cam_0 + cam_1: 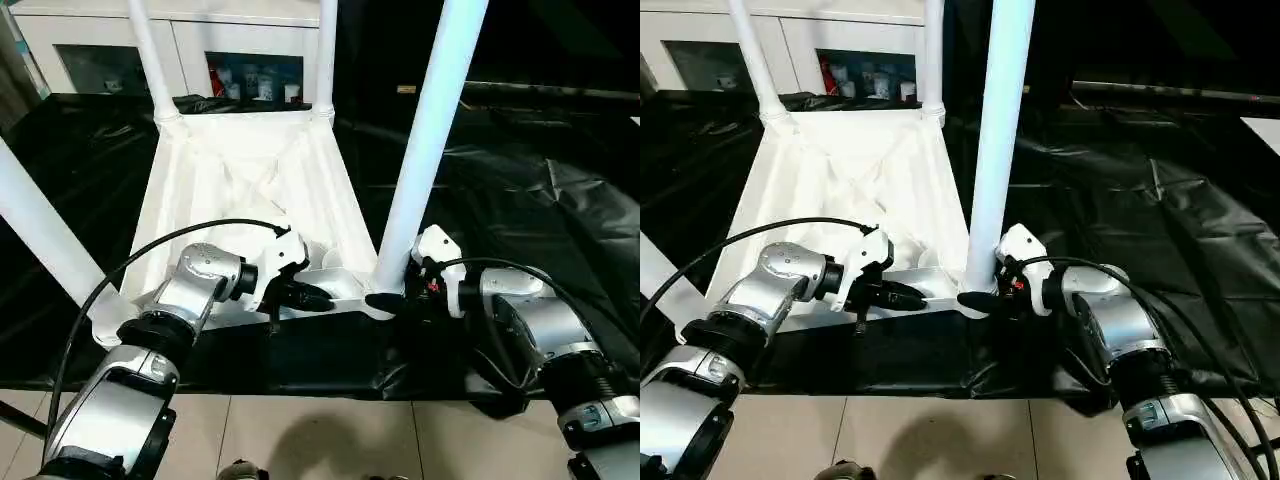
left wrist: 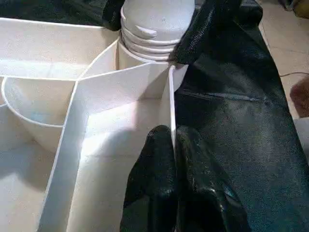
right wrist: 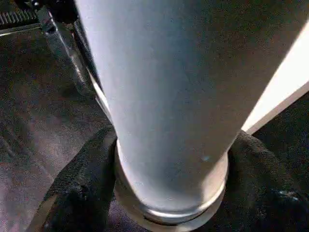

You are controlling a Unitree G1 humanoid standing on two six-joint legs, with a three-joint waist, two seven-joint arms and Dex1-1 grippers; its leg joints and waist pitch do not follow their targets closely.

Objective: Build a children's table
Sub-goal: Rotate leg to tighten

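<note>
Clamped on the near rim (image 2: 171, 104) of the upturned tabletop (image 1: 250, 170), my left gripper (image 2: 174, 145) has its two black fingers pinched together with the thin white wall between them. From the head camera I see that gripper (image 1: 305, 296) on the rim partway along the near edge, to the left of the near right leg (image 1: 425, 140).

My right gripper (image 1: 385, 298) sits at the foot of that same leg, where it meets its corner socket (image 2: 152, 34). In the right wrist view one black finger (image 3: 79, 183) lies on each side of the leg's base (image 3: 169, 121); the fingers are spread about as wide as the leg, but I cannot tell whether they are pressing on it or just flanking it.

The tabletop lies underside up on a black sheet (image 1: 520, 200), its ribs showing inside the rim. All four legs stand upright in the corners: besides the near right one, I see the near left leg (image 1: 45, 235) rising out past the left forearm, the far left leg (image 1: 150, 55) and the far right leg (image 1: 326, 55). Beyond the far edge of the tabletop stands a white cabinet (image 1: 120, 45) with glass doors.
</note>
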